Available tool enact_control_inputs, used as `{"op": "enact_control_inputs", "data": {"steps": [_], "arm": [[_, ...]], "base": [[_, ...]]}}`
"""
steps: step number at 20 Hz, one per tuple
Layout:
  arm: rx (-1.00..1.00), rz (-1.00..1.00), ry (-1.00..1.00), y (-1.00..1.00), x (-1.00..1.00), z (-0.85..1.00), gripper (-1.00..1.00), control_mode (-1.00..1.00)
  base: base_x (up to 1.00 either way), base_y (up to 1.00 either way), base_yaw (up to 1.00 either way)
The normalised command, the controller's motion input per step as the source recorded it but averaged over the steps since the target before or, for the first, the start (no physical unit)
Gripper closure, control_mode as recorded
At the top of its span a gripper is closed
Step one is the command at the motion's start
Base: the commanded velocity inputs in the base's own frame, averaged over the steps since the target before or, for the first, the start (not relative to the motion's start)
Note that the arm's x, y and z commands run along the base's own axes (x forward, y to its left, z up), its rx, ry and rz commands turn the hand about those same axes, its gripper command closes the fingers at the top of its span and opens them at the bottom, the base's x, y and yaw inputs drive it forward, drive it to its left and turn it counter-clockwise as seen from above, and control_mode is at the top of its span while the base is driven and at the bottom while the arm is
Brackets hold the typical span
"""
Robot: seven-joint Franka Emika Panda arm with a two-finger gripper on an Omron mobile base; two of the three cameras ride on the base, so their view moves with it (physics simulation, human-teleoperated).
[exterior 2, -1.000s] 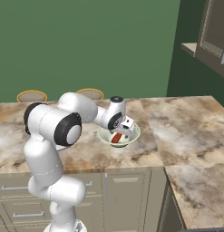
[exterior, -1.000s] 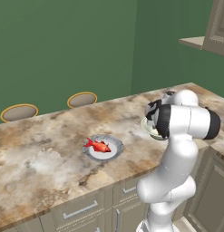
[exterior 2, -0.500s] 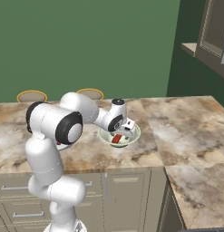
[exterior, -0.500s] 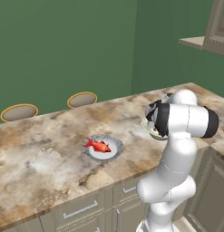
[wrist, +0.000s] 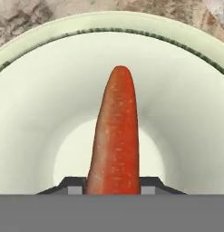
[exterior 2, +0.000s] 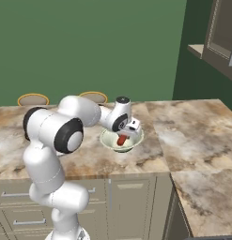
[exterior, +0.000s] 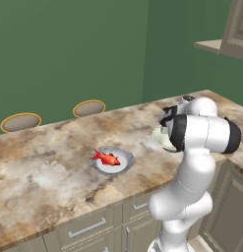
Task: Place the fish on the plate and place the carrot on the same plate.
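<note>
A marble counter point(exterior: 49, 172) is seen; the plate point(exterior: 112, 161) sits mid-counter, a cream bowl point(exterior 2: 121, 139) to its right.

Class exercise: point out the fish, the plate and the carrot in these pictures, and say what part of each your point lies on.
fish point(exterior: 108, 158), left base view: middle of its red-orange body.
plate point(exterior: 124, 169), left base view: scalloped rim, on the near right side.
carrot point(wrist: 116, 136), hand view: middle of its length, inside the cream bowl point(wrist: 36, 90).
</note>
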Motion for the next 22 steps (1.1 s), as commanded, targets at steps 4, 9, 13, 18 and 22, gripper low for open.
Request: {"op": "enact_control_inputs", "data": {"steps": [4,9,13,18,22], "arm": [[0.0,0.0,0.0,0.0,0.05,1.0,1.0,-1.0],[0.0,0.04,-0.04,0.17,-0.11,0.98,1.0,-1.0],[0.0,0.19,-0.12,0.63,-0.52,0.56,1.0,-1.0],[-0.02,0.18,-0.07,0.99,-0.39,0.17,1.0,-1.0],[-0.08,0.15,-0.14,1.0,-0.28,-0.01,1.0,-1.0]], "base": [[0.0,0.0,0.0],[0.0,0.0,0.0],[0.0,0.0,0.0],[0.0,0.0,0.0],[0.0,0.0,0.0]]}}
